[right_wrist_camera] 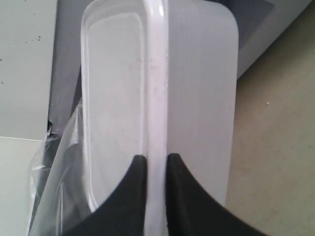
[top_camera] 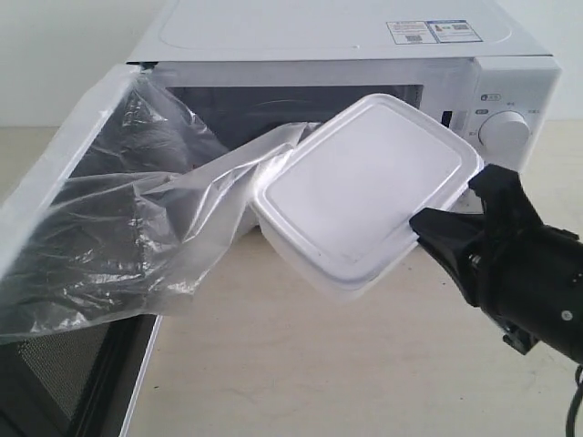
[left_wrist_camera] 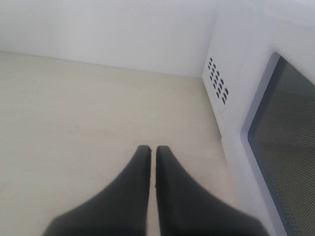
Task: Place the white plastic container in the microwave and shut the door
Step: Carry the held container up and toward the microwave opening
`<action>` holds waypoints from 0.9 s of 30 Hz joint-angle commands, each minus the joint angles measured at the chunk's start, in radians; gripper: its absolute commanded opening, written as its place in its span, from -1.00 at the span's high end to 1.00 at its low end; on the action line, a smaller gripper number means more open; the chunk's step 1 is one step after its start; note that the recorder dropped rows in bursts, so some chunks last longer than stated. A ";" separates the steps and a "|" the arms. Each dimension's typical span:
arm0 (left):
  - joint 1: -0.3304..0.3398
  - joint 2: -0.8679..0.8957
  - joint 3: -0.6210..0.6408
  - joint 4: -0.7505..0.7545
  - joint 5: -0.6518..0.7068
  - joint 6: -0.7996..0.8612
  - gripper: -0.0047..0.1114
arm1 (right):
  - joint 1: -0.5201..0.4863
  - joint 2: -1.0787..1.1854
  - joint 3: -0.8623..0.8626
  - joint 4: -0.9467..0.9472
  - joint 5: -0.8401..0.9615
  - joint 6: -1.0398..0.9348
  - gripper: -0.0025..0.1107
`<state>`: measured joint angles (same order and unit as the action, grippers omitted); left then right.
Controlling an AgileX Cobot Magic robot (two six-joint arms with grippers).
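Observation:
The white plastic container (top_camera: 369, 187) hangs tilted in the air in front of the microwave (top_camera: 364, 55), clear of the table. My right gripper (top_camera: 428, 232) is shut on its rim at the near right corner; the right wrist view shows both fingers pinching the rim (right_wrist_camera: 156, 98) of the container (right_wrist_camera: 197, 98). The door (top_camera: 55, 237) stands wide open at the left, with crinkled clear film (top_camera: 155, 209) hanging from its inner face toward the cavity. My left gripper (left_wrist_camera: 153, 150) is shut and empty, well above the table beside the microwave's vented side wall (left_wrist_camera: 219, 83).
The loose film drapes across the lower left of the cavity opening, touching the container's left edge. A round knob (top_camera: 504, 129) sits on the control panel just behind the right gripper. Beige tabletop (top_camera: 301, 364) lies in front.

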<state>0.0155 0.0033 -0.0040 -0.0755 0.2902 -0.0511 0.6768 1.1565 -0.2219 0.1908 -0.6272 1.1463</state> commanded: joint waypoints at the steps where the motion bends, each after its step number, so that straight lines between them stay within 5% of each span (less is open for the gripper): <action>1: 0.000 -0.003 0.004 -0.010 -0.006 -0.008 0.84 | 0.002 0.126 0.001 -0.023 -0.190 0.083 0.96; 13: 0.000 -0.003 0.004 -0.010 -0.006 -0.008 0.84 | 0.135 0.452 -0.047 0.170 -0.537 0.080 0.96; 27: 0.000 -0.003 0.004 -0.010 -0.006 -0.008 0.84 | 0.281 0.654 -0.267 0.454 -0.574 0.074 0.96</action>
<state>0.0155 0.0033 -0.0040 -0.0755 0.2902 -0.0511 0.9420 1.7842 -0.4492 0.6114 -1.1584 1.2143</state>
